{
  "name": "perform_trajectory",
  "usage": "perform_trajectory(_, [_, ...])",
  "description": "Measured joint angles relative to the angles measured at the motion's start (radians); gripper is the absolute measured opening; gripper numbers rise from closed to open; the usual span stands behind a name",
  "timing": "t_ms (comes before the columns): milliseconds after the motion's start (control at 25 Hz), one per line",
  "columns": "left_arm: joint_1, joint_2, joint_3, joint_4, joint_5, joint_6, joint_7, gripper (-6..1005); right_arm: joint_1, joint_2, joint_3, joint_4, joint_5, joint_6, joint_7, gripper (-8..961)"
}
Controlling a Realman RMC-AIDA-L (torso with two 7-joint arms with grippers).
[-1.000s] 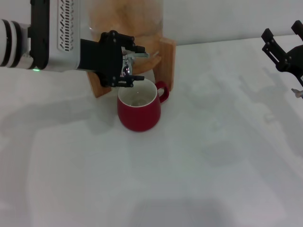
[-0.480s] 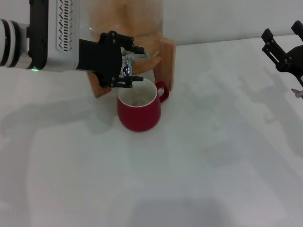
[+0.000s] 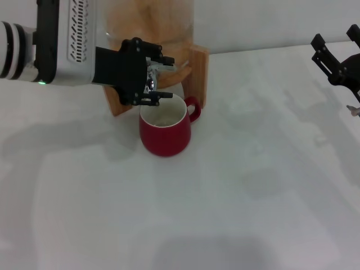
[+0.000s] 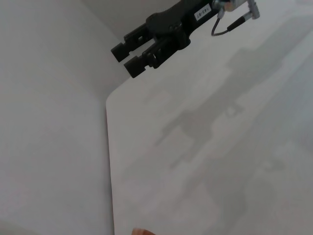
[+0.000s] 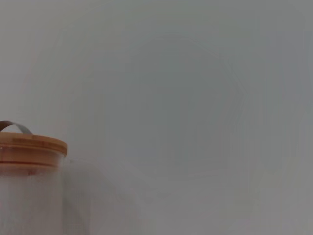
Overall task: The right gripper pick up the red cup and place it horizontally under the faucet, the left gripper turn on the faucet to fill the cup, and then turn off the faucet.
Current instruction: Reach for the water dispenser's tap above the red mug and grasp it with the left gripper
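The red cup (image 3: 165,135) stands upright on the white table, its white inside showing a pale level surface. Its small handle points to the right. Just above its rim is the chrome faucet (image 3: 149,82), set in the wooden-framed dispenser (image 3: 199,67). My left gripper (image 3: 165,77) reaches in from the left, its black fingers closed around the faucet and its lever. The right gripper (image 3: 336,46) hangs open and empty at the far right edge, well away from the cup. It also appears far off in the left wrist view as the right gripper (image 4: 128,58).
The dispenser's glass jar (image 3: 149,22) rises behind the faucet, and its wooden lid (image 5: 29,147) shows in the right wrist view. The white table (image 3: 253,185) stretches in front and to the right. Its far edge (image 4: 108,147) meets a pale wall.
The left gripper has shifted slightly on the faucet lever. The cup's inside shows a pale even surface where a dark spot showed before. The right arm has not moved.
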Motion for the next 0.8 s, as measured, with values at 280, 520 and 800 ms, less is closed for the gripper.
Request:
perform_trajectory(280, [0.017,-0.001,0.001,0.029,0.003,0.011,-0.011,601,0.0,0.0,0.001,-0.001,0.0,0.0,0.0,817])
perform_trajectory(520, [0.027,0.001,0.001,0.051,0.008,0.028,-0.024,601,0.0,0.0,0.001,-0.009,0.0,0.0,-0.001,817])
perform_trajectory(800, [0.027,0.004,0.001,0.057,0.013,0.04,-0.034,601,0.0,0.0,0.001,-0.011,0.0,0.0,-0.002,817])
